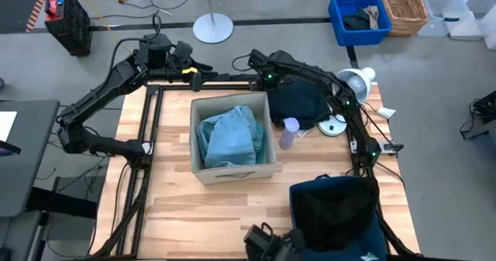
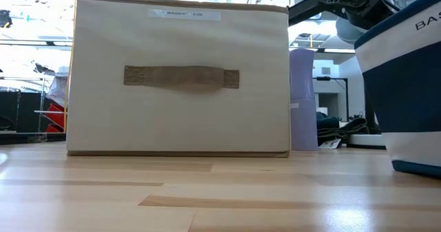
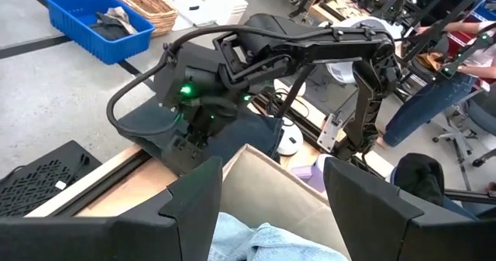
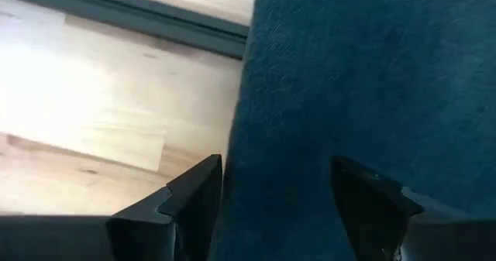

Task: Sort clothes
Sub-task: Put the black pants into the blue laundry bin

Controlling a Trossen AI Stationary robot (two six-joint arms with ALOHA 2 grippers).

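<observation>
Label (image 2: 185, 14) on beige box (image 2: 179, 80) illegible.

the light wooden table (image 1: 178, 214) carries a beige fabric box (image 1: 232, 166) near its middle, a dark navy soft-sided bin (image 1: 337, 214) at its near right corner, a pale lilac bottle (image 1: 288, 133) just right of the box, a dark green garment (image 1: 298, 102) at the far right, and a white lamp base (image 1: 335, 126) beside it.
</observation>
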